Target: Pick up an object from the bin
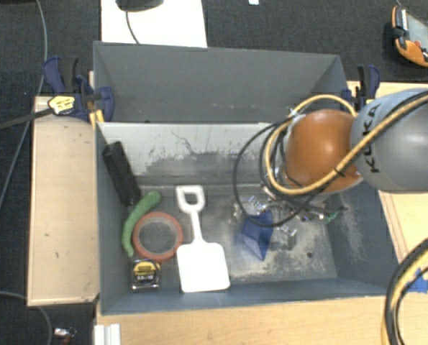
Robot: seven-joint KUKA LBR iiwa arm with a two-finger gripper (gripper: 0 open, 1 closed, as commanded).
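Note:
My gripper (277,220) hangs low over the right half of the bin floor, mostly hidden under the arm's orange cover. Directly below and touching its lower left side lies a small blue angular piece (255,241), partly covered by the gripper. A white toy shovel (199,254) lies to the left of it, blade toward the front wall and handle pointing to the back.
Along the bin's left side lie a black rectangular bar (121,172), a curved green piece (139,214), a red-rimmed round ring (157,236) and a yellow-and-black tape measure (145,274). The arm and its looped cables cover the bin's right back corner.

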